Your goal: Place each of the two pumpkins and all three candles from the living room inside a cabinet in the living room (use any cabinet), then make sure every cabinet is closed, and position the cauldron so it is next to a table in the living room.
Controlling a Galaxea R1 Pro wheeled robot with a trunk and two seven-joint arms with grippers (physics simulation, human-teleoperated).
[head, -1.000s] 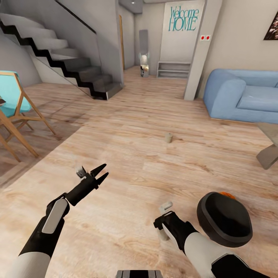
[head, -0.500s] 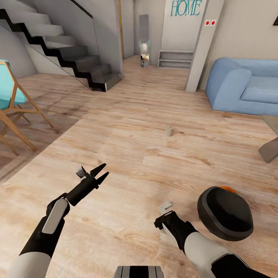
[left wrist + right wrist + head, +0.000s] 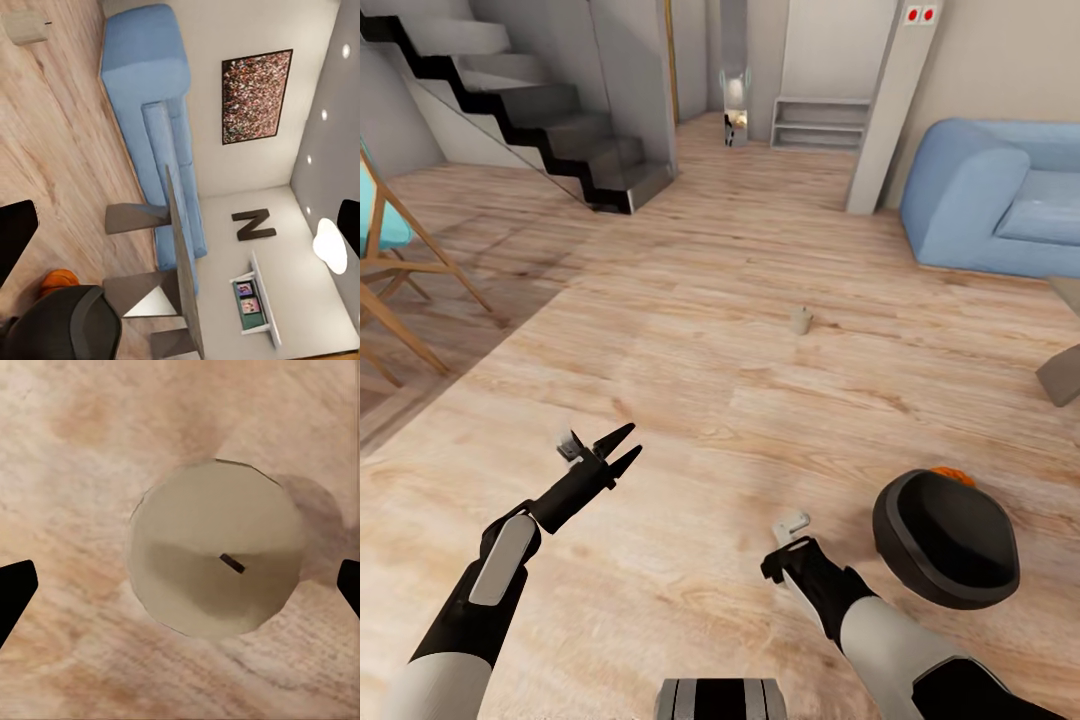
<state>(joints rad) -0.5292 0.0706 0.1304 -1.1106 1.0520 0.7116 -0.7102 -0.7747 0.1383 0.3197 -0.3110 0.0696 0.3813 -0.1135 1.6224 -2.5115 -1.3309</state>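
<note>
The blue sofa stands against the far wall, and everything else is best placed from the cauldron, which is the nearest large task item. The sofa lies well beyond the cauldron, with a grey leg of the table between them at the right edge of the head view. The staircase is far off to the cauldron's left, past a wide stretch of wood floor.

The cauldron sits on the floor with its wide mouth tipped toward the robot. One pumpkin peeks out just behind its far rim, touching or nearly so; I cannot tell which. One candle stands alone on the floor, well beyond the cauldron and to its left. A second candle lies directly beneath the right gripper, just left of the cauldron; the right wrist view looks straight down on its top and wick.

The right gripper's fingers are spread wide, one on each side of the candle with clear floor between, holding nothing. The left gripper, further left of the cauldron, hangs in the air with its fingers parted and empty.

The step in hand appears to be picking up this near candle. To do it well, the gripper should drop straight down, keeping the candle centred, and close low on its sides, as the stub is short and could tip or roll if nudged.
</note>
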